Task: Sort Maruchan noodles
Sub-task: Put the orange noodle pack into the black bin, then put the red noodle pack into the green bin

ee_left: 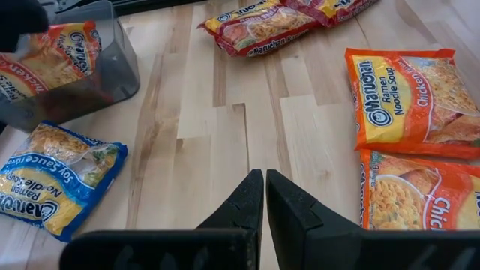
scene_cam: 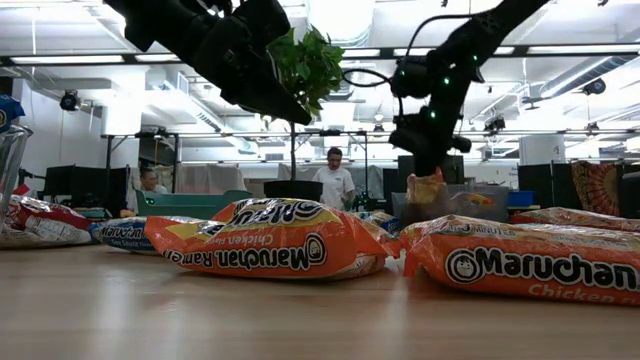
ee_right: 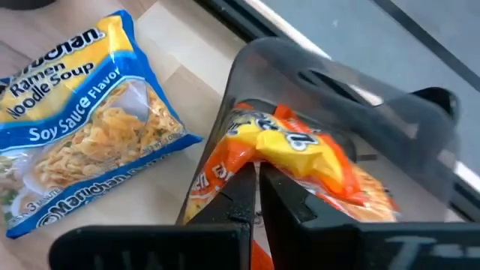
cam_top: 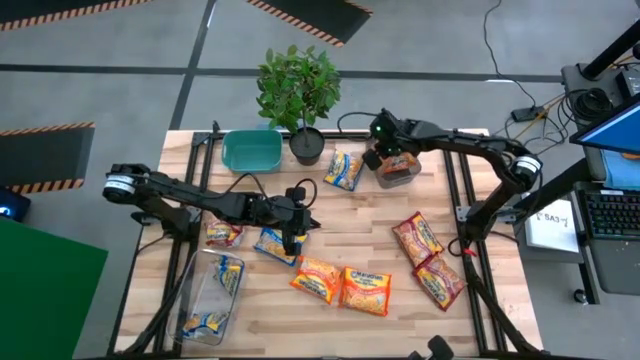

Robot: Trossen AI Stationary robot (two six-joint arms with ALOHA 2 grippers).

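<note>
Hovering at the high view's lower centre, the left gripper [cam_top: 292,243] is closed on nothing, a blue packet [cam_top: 276,243] just beside it. At upper right, an orange packet [ee_right: 300,161] is pinched by the right gripper [ee_right: 257,180] inside a grey bin [ee_right: 352,90].

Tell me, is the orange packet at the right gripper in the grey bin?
Partly in: the orange packet sticks out over the grey bin rim, pinched by the right gripper.

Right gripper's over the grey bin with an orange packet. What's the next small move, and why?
Probably open the right gripper to drop it: it is shut on the orange packet, which already hangs inside the grey bin at the table's far edge.
</note>
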